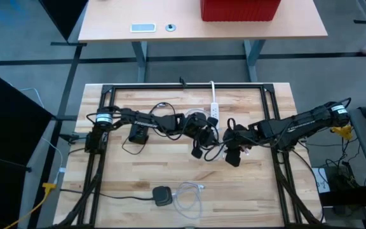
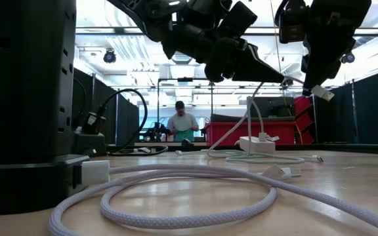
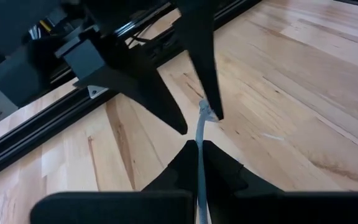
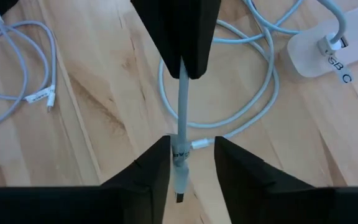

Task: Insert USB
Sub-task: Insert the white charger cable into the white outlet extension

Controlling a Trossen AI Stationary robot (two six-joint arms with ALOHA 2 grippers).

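Coiled white cable (image 2: 176,196) sprawls across the table (image 1: 138,210) up front, beside one black puck (image 1: 162,194). Two grippers meet mid-table above it: left gripper (image 3: 199,148) clamped shut on one thin USB cable (image 3: 200,134), right gripper (image 4: 191,158) parted slightly around its plug end (image 4: 179,168). One white power strip (image 1: 213,113) sits behind.

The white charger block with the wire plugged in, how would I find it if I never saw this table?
Start at the wooden table and look at its far edge, in the middle. The white charger block lies there, just behind the two grippers, with a white cable running off the far edge. It is the only white block; the other boxes on the table are black.
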